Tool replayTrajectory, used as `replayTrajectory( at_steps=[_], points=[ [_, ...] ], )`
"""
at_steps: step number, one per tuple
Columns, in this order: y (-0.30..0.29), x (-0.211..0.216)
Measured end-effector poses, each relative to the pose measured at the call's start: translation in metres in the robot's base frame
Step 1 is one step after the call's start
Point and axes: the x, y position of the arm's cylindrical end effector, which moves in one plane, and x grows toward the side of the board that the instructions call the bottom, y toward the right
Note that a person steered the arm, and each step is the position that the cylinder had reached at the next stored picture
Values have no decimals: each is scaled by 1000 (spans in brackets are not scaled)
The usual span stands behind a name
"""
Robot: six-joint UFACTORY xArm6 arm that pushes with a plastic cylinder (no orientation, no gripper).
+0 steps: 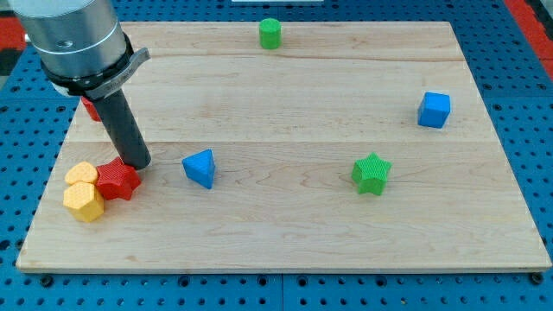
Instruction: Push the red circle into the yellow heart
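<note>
My tip (139,164) rests on the board at the view's left, against the upper right side of a red block (117,180) whose outline looks angular. That red block touches two yellow blocks on its left: one (81,174) above and one (84,201) below. I cannot tell which of the two is the heart. A second red block (89,109) peeks out behind the rod higher up, mostly hidden, so its shape is unclear.
A blue triangle (200,167) lies just right of my tip. A green star (371,174) sits right of centre, a blue cube (434,110) at the right, and a green cylinder (270,33) at the top edge. The board's left edge (47,186) is close to the yellow blocks.
</note>
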Motion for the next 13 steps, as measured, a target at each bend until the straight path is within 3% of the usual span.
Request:
replayTrajectory(
  at_steps=[3,5,6,7,8,10,13],
  points=[
    [-2,-160],
    [-68,-153],
    [-76,-113],
    [-62,-46],
    [-52,-12],
    [-52,-67],
    [-50,-85]
  ],
)
